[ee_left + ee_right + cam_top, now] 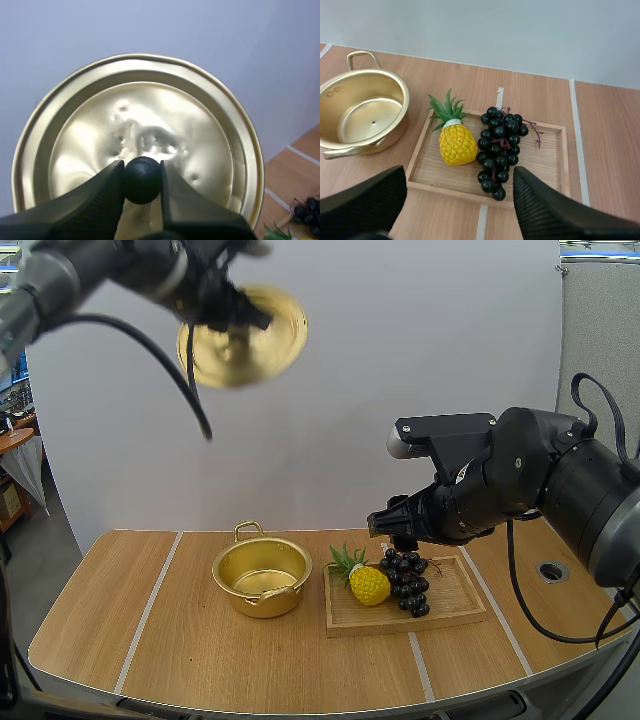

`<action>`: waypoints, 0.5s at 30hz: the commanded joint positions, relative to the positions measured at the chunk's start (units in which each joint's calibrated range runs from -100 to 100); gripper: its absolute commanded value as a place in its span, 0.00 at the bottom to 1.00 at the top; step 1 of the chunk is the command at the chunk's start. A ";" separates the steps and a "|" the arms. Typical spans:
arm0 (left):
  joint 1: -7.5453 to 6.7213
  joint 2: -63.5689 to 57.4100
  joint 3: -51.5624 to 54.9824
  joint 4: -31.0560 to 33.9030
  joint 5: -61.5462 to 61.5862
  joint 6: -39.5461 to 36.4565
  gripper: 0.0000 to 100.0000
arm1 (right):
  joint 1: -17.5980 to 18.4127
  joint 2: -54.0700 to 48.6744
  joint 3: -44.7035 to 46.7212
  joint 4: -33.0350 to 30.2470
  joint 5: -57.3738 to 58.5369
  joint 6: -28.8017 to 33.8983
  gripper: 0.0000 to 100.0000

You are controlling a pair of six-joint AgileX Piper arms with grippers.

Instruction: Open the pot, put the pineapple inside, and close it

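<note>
left tool [142, 172]: pinching the black knob [142, 182] of the lid [145, 110], held high above the tabletop [200, 650]
pot [262, 598]: open and empty, on the tabletop just left of the wooden tray [455, 608]
pineapple [457, 145]: lying on the tray's left part, leaves toward the pot
grapes [500, 150]: on the tray, just right of the pineapple
right tool [459, 187]: fingers spread wide, hovering above the tray
</note>
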 commanded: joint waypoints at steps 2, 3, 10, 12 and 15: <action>-0.12 -0.89 -13.36 3.60 -1.78 -5.39 0.00 | 0.07 0.45 -0.58 3.15 -2.24 -7.94 1.00; -0.12 -0.97 -14.46 3.60 -2.56 -5.47 0.00 | 0.07 1.05 -0.69 3.73 -2.03 -9.20 1.00; -0.12 -1.06 -19.04 3.60 -16.05 -5.25 0.00 | 0.07 12.78 -6.68 4.76 2.38 -14.68 1.00; -0.12 -1.06 -19.04 3.60 -21.02 -5.25 0.00 | 0.07 17.09 -9.70 5.12 4.34 -16.08 1.00; -0.12 -1.06 -19.04 3.60 -25.11 -5.25 0.00 | 0.07 24.32 -14.02 6.96 8.56 -18.21 1.00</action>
